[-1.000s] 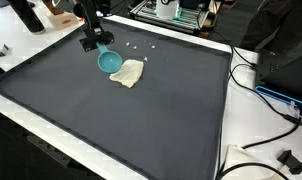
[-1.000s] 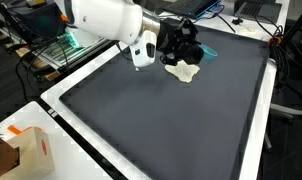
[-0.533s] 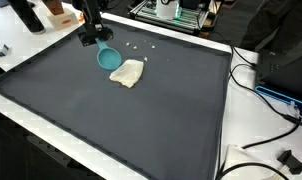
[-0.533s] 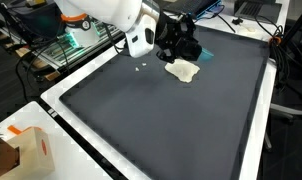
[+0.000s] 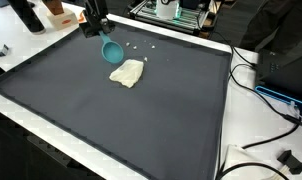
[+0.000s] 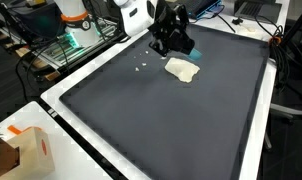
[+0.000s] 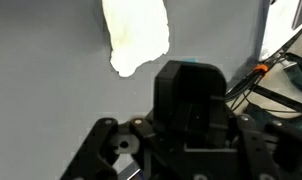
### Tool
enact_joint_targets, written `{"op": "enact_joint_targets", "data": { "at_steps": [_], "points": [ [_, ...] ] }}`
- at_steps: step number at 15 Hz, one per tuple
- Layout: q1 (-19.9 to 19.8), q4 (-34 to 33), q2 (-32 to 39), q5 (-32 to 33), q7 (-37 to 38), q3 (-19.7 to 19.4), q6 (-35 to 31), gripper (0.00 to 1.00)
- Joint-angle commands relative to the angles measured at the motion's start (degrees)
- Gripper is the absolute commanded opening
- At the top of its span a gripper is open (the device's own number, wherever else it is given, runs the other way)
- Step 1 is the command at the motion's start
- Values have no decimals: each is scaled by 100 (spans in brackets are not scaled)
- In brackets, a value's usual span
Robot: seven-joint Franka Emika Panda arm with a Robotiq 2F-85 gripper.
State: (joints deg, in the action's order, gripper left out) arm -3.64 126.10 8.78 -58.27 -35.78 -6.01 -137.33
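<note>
— How is the gripper (image 5: 96,29) set?
— It is seen pinched on the handle of the scoop (image 5: 111,51), which is held tilted just below it, seemingly clear of the mat (image 5: 141,120).
— What could go wrong?
— The scoop could be dropped if the pinch is light, since only its end is gripped. The lump (image 5: 127,72), near and below the gripper, could be struck by a low pass. Crumbs (image 5: 141,48) like those beside the gripper could be spilled by the tilt.

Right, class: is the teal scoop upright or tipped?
Tipped, it seems: in an exterior view the teal scoop hangs from the gripper, its mouth slanted rather than level.
</note>
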Motion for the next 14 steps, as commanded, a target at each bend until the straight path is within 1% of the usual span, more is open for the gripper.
{"op": "enact_joint_targets", "data": {
  "at_steps": [1,6,9,14],
  "points": [
    [63,334,-415,1038,769,94,-281,26],
    [109,409,-706,2651,2039,199,-387,26],
    [147,383,-819,3793,2939,246,-434,26],
    [197,289,-1002,5561,4270,333,-168,26]
  ]
}}
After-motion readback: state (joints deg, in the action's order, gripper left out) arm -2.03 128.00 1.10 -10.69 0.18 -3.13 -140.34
